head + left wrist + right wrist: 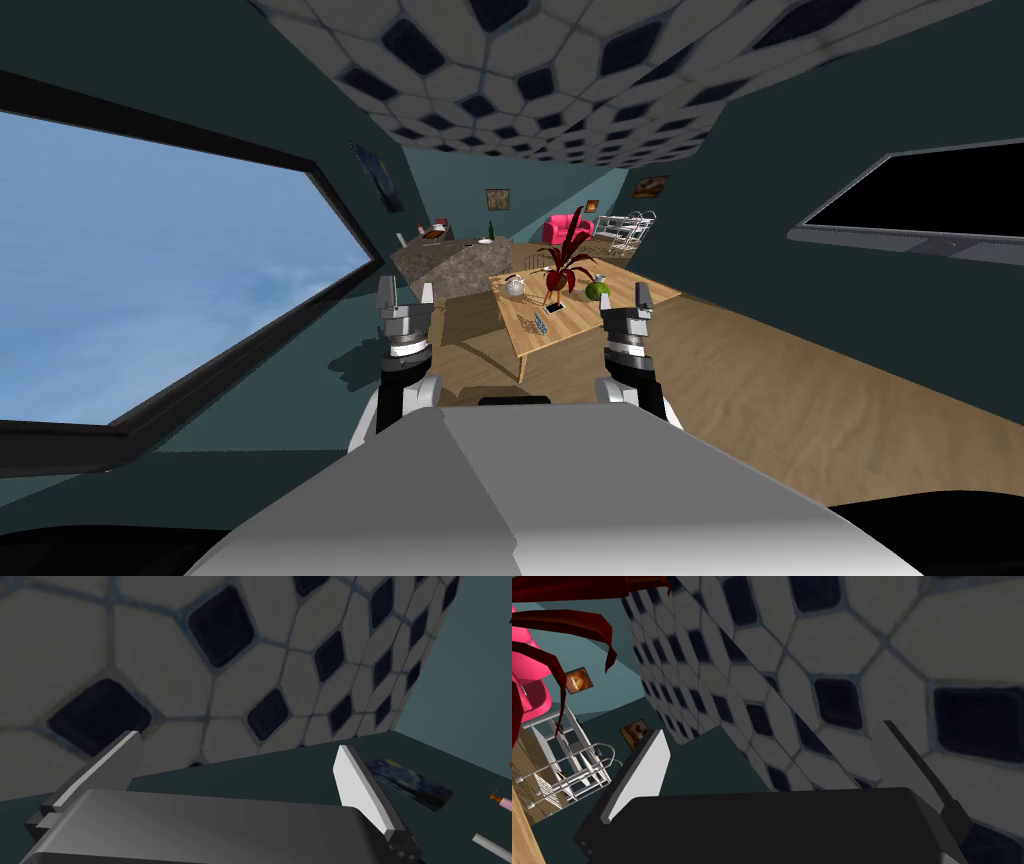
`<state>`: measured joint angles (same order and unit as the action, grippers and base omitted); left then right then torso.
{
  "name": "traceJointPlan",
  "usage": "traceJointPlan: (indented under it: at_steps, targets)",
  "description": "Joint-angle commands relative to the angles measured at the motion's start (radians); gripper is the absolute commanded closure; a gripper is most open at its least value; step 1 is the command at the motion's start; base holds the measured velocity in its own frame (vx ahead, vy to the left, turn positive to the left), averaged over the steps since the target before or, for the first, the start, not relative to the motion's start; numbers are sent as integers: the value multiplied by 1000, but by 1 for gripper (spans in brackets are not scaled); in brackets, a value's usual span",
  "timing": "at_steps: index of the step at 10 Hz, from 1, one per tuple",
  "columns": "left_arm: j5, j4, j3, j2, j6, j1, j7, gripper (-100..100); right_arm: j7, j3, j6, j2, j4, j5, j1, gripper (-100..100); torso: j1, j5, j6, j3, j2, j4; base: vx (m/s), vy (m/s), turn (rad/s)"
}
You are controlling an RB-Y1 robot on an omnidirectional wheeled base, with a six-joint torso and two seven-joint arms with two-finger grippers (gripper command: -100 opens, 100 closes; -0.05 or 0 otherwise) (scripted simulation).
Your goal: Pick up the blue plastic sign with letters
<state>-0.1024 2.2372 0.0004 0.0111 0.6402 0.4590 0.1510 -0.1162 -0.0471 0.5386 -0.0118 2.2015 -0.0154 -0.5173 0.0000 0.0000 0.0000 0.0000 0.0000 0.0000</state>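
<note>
Both arms raised ahead of torso. Left gripper (406,296) open, light grey blade fingers spread, nothing between them. Right gripper (625,300) likewise open, empty. Small bluish flat sign (540,322) lies on near part of light wooden worktop (585,318), beyond both grippers, untouched. Farther back on worktop: red-leaved potted plant (565,255), silver kettle (515,287) to left, green round object (598,291) to right.

A: The ceiling (560,80)?
B: Pale hexagons with dark blue diamonds. The walls (250,90) are dark teal.
A: The table (575,325)?
B: Light wood, like the floor (800,380). The plant (567,250) is dark red, the sofa (558,228) pink, the counter (450,265) mottled brown. The left gripper (406,292) and right gripper (625,296) are grey.
</note>
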Motion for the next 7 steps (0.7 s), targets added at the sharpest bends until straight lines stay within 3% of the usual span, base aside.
traceJointPlan:
  at_steps: [1,7]
  targets:
    - [0,0,0,0,0,0,0,0,0,5,4,32,-10,4,-2,-100,0,0,0,0,0,0,-11,1,26]
    - [0,0,0,0,0,0,0,0,-11,49,36,173,-103,55,-28,-100,0,0,0,2,4,1,-41,-2,76]
